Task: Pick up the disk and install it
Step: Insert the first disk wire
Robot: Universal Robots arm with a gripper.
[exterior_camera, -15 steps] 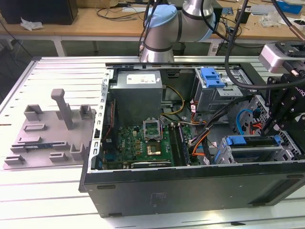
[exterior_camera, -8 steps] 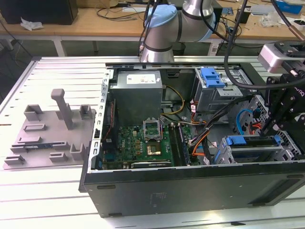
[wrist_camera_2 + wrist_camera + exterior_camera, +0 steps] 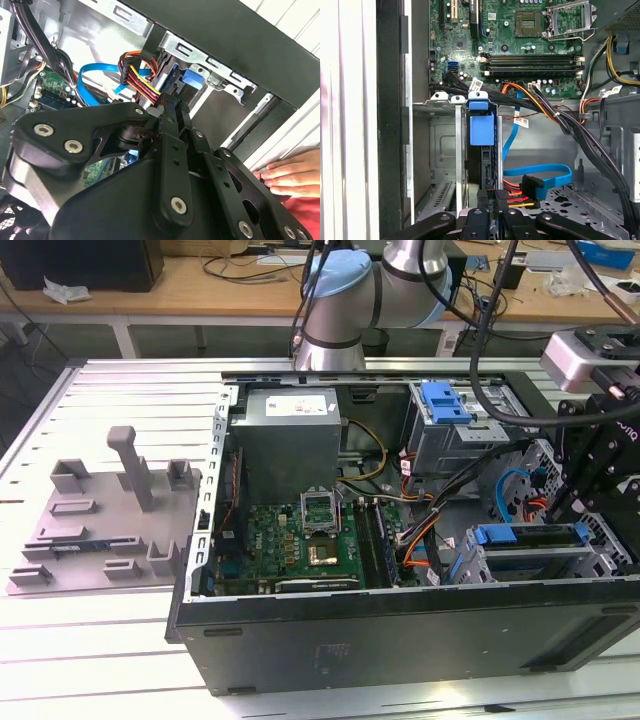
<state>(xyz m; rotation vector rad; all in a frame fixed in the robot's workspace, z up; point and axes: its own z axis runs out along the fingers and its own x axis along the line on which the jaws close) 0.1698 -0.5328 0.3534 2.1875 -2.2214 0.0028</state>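
Exterior view: I see the open computer case [image 3: 400, 640] lying on the slatted table [image 3: 100, 670], with the motherboard [image 3: 300, 530] exposed. The disk [image 3: 530, 535] sits edge-up in the metal drive cage [image 3: 520, 565] at the case corner towards the exterior view's right, and its blue carrier rail runs along the top. The gripper [image 3: 575, 515] hangs right at the end of that rail, on the exterior view's right. A second cage farther back carries a blue latch piece [image 3: 445, 400]. A grey fixture tray [image 3: 100, 520] lies on the table on the exterior view's left, right beside the case.

First wrist view: the disk is seen end-on in a cage slot, blue tab facing me, and the gripper is lined up with it. A blue flat cable [image 3: 545, 175] and a red-orange-yellow wire bundle [image 3: 515, 197] lie just beside the gripper.

Second wrist view: a person's hand [image 3: 292, 175] rests just outside the case wall.

The claw is nearly closed, but I can't tell whether it grips the disk.
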